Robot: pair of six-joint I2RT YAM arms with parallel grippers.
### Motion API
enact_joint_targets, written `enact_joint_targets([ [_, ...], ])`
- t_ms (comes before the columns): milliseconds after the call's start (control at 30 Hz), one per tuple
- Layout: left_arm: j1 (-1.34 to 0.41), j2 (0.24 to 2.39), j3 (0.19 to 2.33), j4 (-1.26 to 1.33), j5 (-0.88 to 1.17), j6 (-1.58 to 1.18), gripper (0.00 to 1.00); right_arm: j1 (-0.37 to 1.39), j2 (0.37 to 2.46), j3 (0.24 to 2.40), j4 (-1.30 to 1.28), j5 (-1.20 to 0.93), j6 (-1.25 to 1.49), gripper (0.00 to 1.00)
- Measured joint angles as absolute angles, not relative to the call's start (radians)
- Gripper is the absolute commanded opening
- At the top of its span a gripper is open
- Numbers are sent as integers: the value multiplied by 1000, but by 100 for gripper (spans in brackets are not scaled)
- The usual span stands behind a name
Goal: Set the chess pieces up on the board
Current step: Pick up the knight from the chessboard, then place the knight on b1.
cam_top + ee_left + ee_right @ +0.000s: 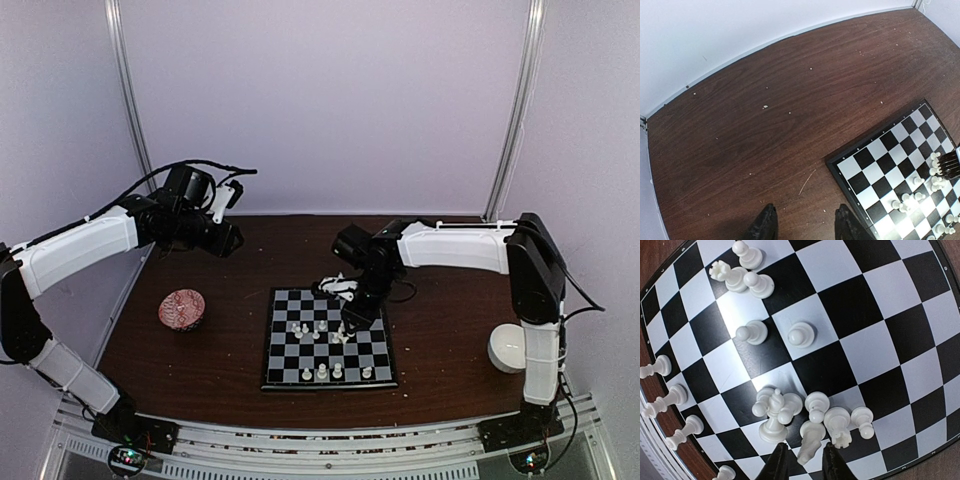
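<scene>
The board point(372, 352) lies at the table's middle, and shows in the left wrist view point(875, 155) and the right wrist view point(875, 305). Several chess pieces point(322, 372) stand along its near edge, others are loose mid-board point(802, 335). My right gripper point(807, 464) hangs low over a cluster of pieces point(772, 410). Its jaws stand narrowly open either side of an upright white piece point(810, 440), with a gap showing on the left. A rook point(840, 427) and pawns lie just beside. My left gripper point(806, 227) is open over bare wood, left of the board's corner.
A red patterned bowl point(182, 308) sits left of the board and a white bowl point(507, 347) at the right by the right arm's base. Pale crumbs point(765, 106) dot the brown table. A white wall closes the back.
</scene>
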State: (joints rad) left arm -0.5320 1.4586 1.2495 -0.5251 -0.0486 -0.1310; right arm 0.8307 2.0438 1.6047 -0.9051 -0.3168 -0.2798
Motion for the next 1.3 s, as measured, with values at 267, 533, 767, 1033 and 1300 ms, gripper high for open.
enact_joint_targets([
  [267,-532,1459,1250,-525,-48,-131,40,829,2043,1594,-909,-301,-279,20],
  [533,-532,1459,1251,-525,-47,-131,40,828,2044,1594,-909,-293,-272,8],
  [767,-532,1459,1251,-525,-46,-131,40,824,2032,1580,-905,-287,-265,0],
  [1033,-532,1459,1251,-525,-44,-130,40,824,1915,1522,-907,-286,-269,0],
  [1300,-532,1459,1251,-525,-44,-130,40,887,1904,1625,-937,-289,-306,0],
])
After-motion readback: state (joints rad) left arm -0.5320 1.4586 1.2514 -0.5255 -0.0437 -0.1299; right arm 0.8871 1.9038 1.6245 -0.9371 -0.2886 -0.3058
